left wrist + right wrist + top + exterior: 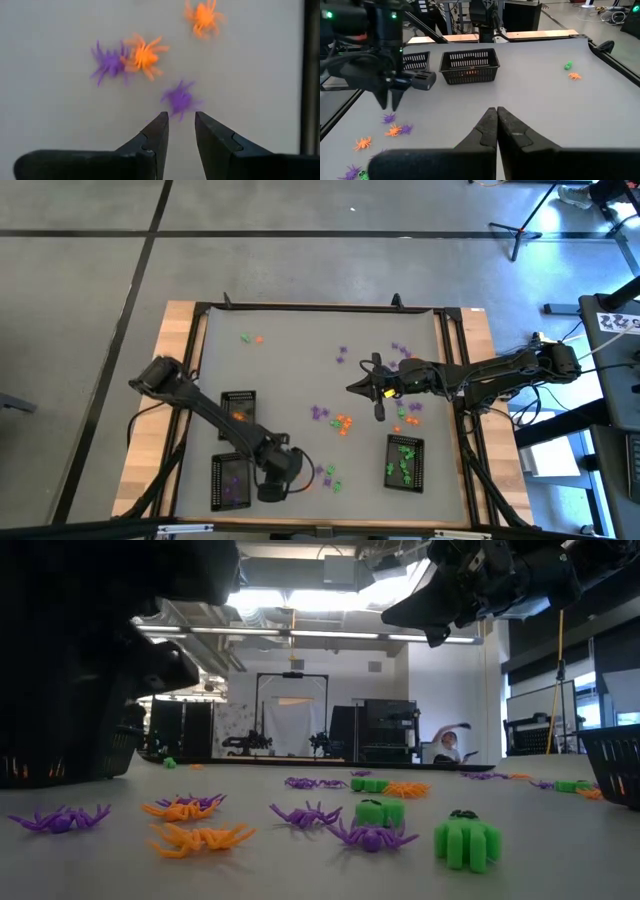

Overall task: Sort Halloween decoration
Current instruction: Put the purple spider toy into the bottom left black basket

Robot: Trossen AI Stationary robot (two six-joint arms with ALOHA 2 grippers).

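Note:
The Halloween decorations are tiny plastic spiders and blobs in orange, purple and green, lying loose on the grey table (300, 360). My left gripper (181, 120) hangs open near the table's front, fingers pointing down, just above and short of a purple spider (180, 98); nothing is between its fingers. Close by lie an orange spider (145, 56), a second purple one (107, 62) and another orange one (202, 17). The right wrist view shows the left gripper (390, 105) over that group. My right gripper (352, 388) waits shut above the table's middle, holding nothing.
Three black mesh trays stand near the front: one with orange pieces (238, 405), one with purple (230, 480), one with green (404, 462). More trinkets lie mid-table (340, 420), under the right arm (405, 412) and at the far left (250, 338). A raised black frame (320, 307) rims the table.

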